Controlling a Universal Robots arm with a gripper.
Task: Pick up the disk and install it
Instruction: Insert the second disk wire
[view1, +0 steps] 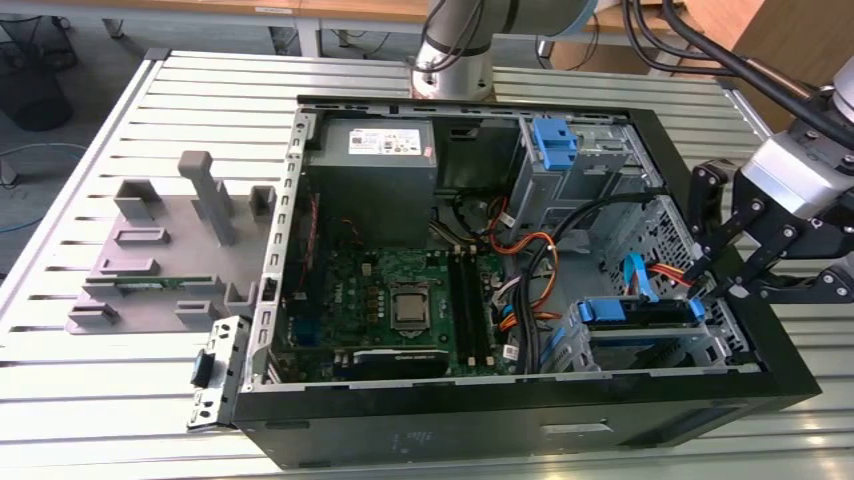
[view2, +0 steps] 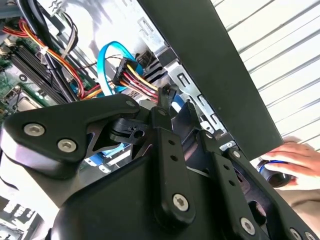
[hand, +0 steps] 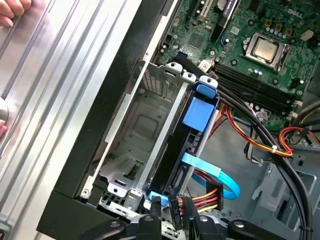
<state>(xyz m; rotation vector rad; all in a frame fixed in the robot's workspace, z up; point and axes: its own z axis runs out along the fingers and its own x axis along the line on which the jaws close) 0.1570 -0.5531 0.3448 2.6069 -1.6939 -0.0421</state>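
The disk (view1: 638, 318) sits on edge in the drive cage at the exterior view's right, near the front of the open computer case (view1: 534, 400). In the first wrist view the disk (hand: 174, 160) shows as a dark slab with a blue rail tab on it. My gripper (view1: 721, 288) hangs over the case's right wall, just behind the cage, open with nothing between its fingers. Its fingertips (hand: 155, 202) are beside the power plug and the blue data cable (hand: 220, 180) at the disk's end. In the second wrist view one fingertip (view2: 167, 94) is against the plug's coloured wires.
A grey power-supply box (view1: 380, 150) and an upright blue latch (view1: 554, 140) are at the case's back. The motherboard (view1: 400, 300) fills part of the floor. A grey fixture (view1: 160, 250) stands on the slatted table (view1: 120, 400). A person's hand (view2: 295, 155) rests outside the case wall.
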